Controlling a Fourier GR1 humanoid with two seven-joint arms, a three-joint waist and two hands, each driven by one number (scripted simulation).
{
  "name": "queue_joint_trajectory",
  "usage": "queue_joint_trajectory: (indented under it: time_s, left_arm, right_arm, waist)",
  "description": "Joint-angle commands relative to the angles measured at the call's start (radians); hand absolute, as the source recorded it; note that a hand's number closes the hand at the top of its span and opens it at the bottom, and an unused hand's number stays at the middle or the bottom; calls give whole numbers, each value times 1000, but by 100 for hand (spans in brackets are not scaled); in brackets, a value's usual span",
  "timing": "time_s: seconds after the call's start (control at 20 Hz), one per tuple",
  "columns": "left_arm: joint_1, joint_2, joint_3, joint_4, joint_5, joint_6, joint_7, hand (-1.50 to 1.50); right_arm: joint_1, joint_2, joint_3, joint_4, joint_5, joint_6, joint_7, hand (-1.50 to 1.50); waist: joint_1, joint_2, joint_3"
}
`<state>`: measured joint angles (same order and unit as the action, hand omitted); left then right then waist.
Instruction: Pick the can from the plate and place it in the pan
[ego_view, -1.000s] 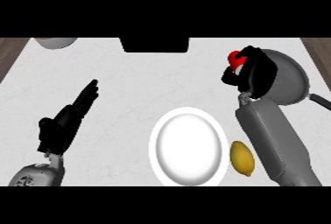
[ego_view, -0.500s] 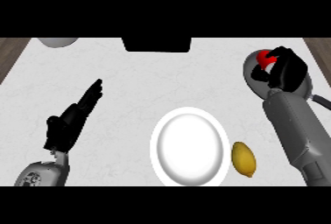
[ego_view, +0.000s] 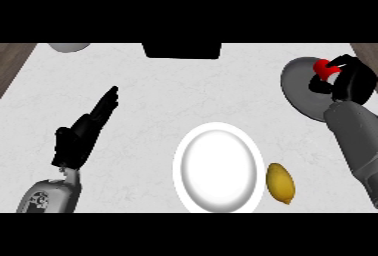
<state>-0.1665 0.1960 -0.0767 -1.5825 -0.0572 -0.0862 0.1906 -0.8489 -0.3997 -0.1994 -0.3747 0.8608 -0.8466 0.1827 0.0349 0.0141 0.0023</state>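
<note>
We find our right hand (ego_view: 348, 80) at two o'clock of the white plate (ego_view: 218, 167), its fingers curled round the red can (ego_view: 322, 65), which sits over the grey pan (ego_view: 304, 86) near the counter's (ego_view: 192, 95) right edge; whether the can touches the pan's floor we cannot tell. Our left hand (ego_view: 83, 132) rests at nine o'clock of the plate with fingers straight, pointing toward one o'clock and holding nothing. A yellow lemon (ego_view: 280, 183) lies just beside the plate at its four o'clock, a black box (ego_view: 181, 49) stands at twelve o'clock by the far edge, and a pale bowl (ego_view: 69, 47) shows at eleven o'clock.
</note>
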Motion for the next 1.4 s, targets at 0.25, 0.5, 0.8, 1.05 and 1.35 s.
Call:
queue_joint_trajectory:
  time_s: [0.25,0.5,0.8,1.05,1.35]
  left_arm:
    - [-37,-10,-1,34,2,-18,-9,0]
    - [-41,-2,4,-4,7,-25,1,0]
    - [-17,-1,0,-9,3,-26,5,0]
    - [21,-10,-3,-21,4,-22,-6,0]
    - [-45,15,31,-49,23,-33,83,0]
  right_arm:
    - [-52,-77,-95,220,-77,206,59,-150]
    - [-53,-134,-178,193,-164,239,-82,-150]
    - [-14,-88,-345,78,-351,188,-324,-150]
    - [13,-122,-485,42,-514,311,-488,-150]
    - [140,-104,-575,77,-635,496,-717,-150]
  waist:
    - [21,16,2]
    - [38,21,5]
    - [26,18,7]
    - [22,13,7]
    - [1,5,4]
